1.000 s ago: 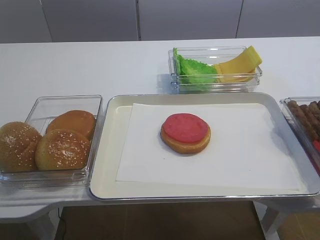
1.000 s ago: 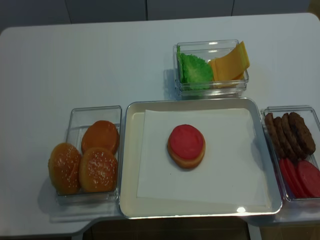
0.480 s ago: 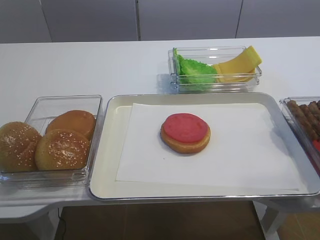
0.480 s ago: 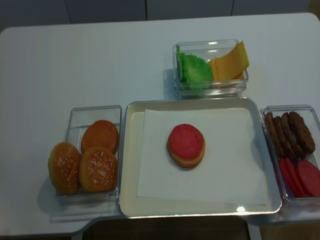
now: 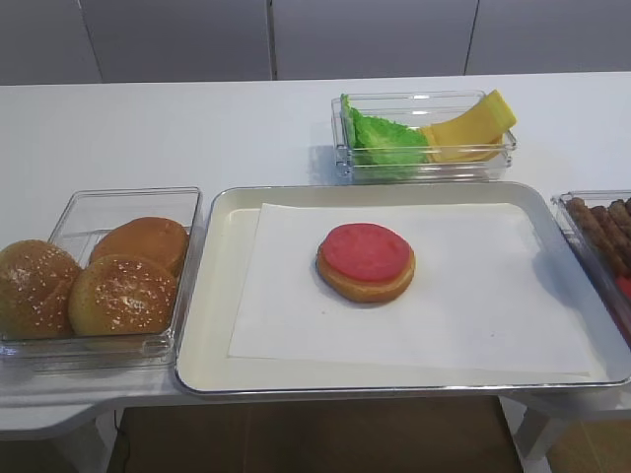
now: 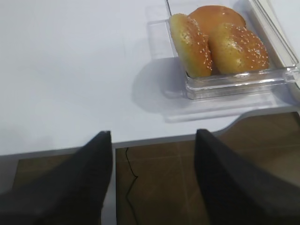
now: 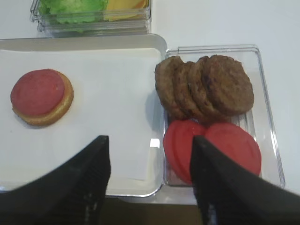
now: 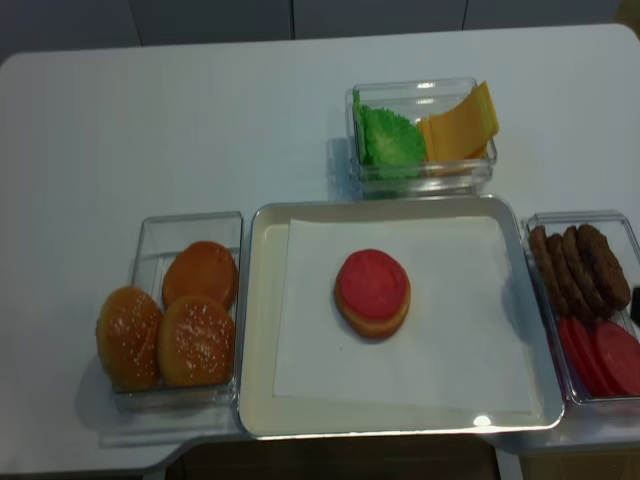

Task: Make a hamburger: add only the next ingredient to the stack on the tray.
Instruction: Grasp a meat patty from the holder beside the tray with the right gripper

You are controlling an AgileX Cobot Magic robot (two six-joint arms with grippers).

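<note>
Patties [image 7: 206, 86] overlapped on edge, row running left-right in box [image 7: 267, 93] right of tray [image 7: 157, 42]. Stack [image 7: 41, 97] flat. Right hand [image 7: 150, 180] wide, empty; left hand [image 6: 152, 180] wide, empty.

mottled brown patty [image 7: 227, 83], red-topped tan stack [image 5: 366, 261]

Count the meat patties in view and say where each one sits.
4 meat patties, overlapping in a row in the far half of the clear box right of the tray, behind the red slices. Others may hide beneath.
</note>
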